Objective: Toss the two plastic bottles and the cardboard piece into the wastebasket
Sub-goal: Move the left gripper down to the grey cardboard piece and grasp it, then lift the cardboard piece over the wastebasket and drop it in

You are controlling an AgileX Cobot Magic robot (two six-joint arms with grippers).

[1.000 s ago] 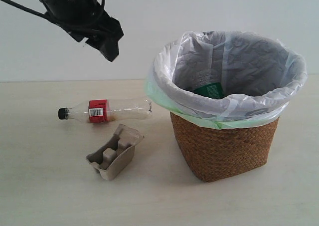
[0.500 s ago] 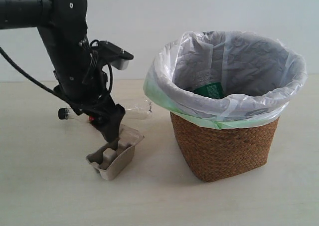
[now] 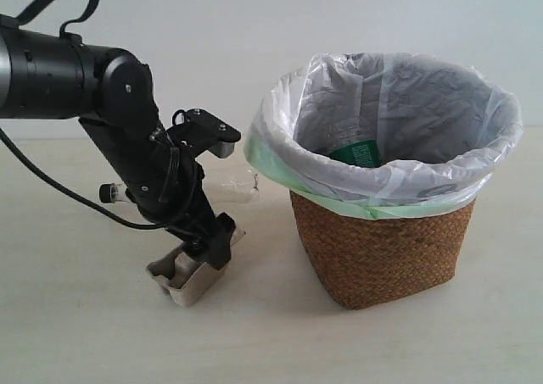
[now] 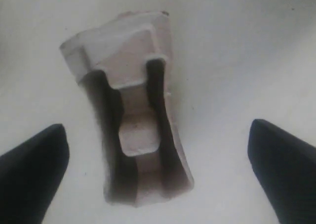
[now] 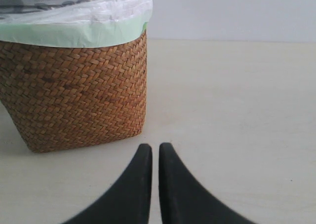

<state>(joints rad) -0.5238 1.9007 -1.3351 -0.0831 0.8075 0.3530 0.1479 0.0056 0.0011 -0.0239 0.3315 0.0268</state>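
Note:
The grey-beige cardboard piece point(image 3: 188, 278) lies on the table left of the wastebasket point(image 3: 382, 253). My left gripper point(image 3: 212, 250) is down over its far end. In the left wrist view the cardboard piece point(image 4: 133, 135) sits between the wide-open fingers point(image 4: 34, 169), which do not touch it. The slim bottle is mostly hidden behind the arm; only its black cap point(image 3: 106, 193) and clear base point(image 3: 240, 183) show. The green-label bottle point(image 3: 356, 153) lies inside the basket's bag. My right gripper point(image 5: 155, 147) is shut and empty, above the table beside the wastebasket point(image 5: 74, 95).
The translucent bag liner point(image 3: 280, 159) overhangs the basket rim towards the left arm. A black cable point(image 3: 76, 202) trails from the left arm across the table. Bare table point(image 3: 102, 342) stretches in front of the cardboard piece.
The left arm came down from above the bottle to the cardboard piece and now sits lower over it, leaning further right. Neither the cardboard piece nor the bottle has moved.

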